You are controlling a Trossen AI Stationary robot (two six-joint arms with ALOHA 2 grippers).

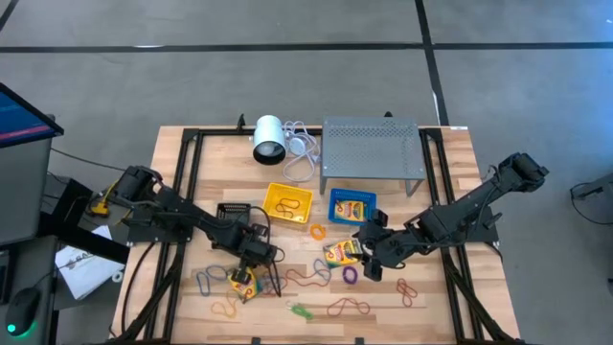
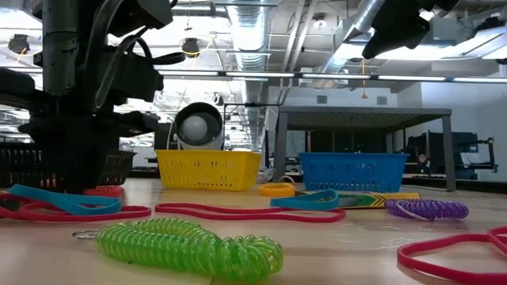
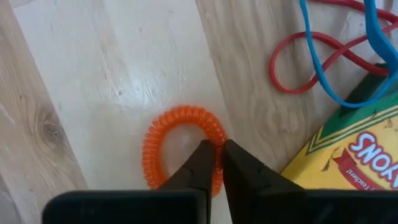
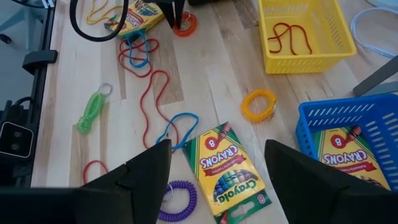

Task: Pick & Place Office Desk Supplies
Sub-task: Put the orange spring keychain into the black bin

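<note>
The left gripper (image 3: pixel 213 163) has pinched its fingers onto the rim of an orange coil ring (image 3: pixel 180 149) lying on the table (a crayon box (image 3: pixel 348 158) sits just beside it). The grasp looks made; next comes a lift and carry toward the yellow basket (image 1: pixel 288 202), probably, clearing the red rubber band (image 3: pixel 311 62) nearby. The right gripper (image 4: pixel 211 165) hangs spread above another crayon box (image 4: pixel 225 169), near the blue basket (image 4: pixel 348 134), with rubber bands and coils strewn between the arms.

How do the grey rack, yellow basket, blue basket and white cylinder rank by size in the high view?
1. Grey rack, clearly largest.
2. Yellow basket and blue basket: look about alike, not ranked.
3. White cylinder, smallest, though not by much.
</note>
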